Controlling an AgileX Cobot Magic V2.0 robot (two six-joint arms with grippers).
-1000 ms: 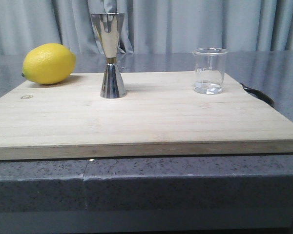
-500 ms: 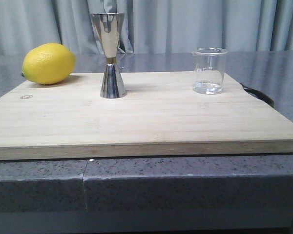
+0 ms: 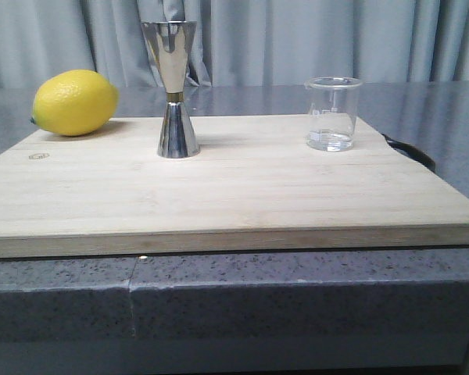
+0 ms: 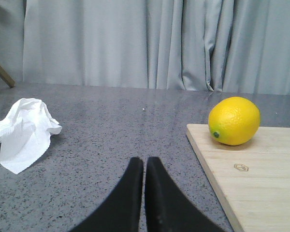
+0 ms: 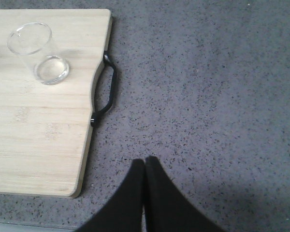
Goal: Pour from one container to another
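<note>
- The glass beaker [image 3: 332,114] stood upright near the far right corner of the wooden cutting board [image 3: 219,195], and looked empty.
- In the right wrist view the beaker [image 5: 37,52] sat well ahead of the right gripper [image 5: 144,166] and off to its left, clear of any contact.
- The right gripper's two black fingers were pressed together with nothing between them, and it hung over the bare grey countertop [image 5: 208,96] just beside the board's edge.
- The board's black handle [image 5: 107,92] lay between that gripper and the beaker.
- The steel jigger [image 3: 174,87] stood upright on the board, well apart from the beaker on its left in the front view, a gold band at its narrow waist.
- A lemon [image 3: 74,102] rested on the board's far left corner, beyond the jigger.
- The left gripper [image 4: 145,166] also had its fingers pressed together, pinching nothing, above the countertop off the board's left edge.
- From that gripper the lemon [image 4: 234,120] lay ahead and to the right, and a crumpled white tissue [image 4: 24,133] lay ahead and to the left on the countertop.
- Grey curtains [image 3: 297,39] hung behind the table.
</note>
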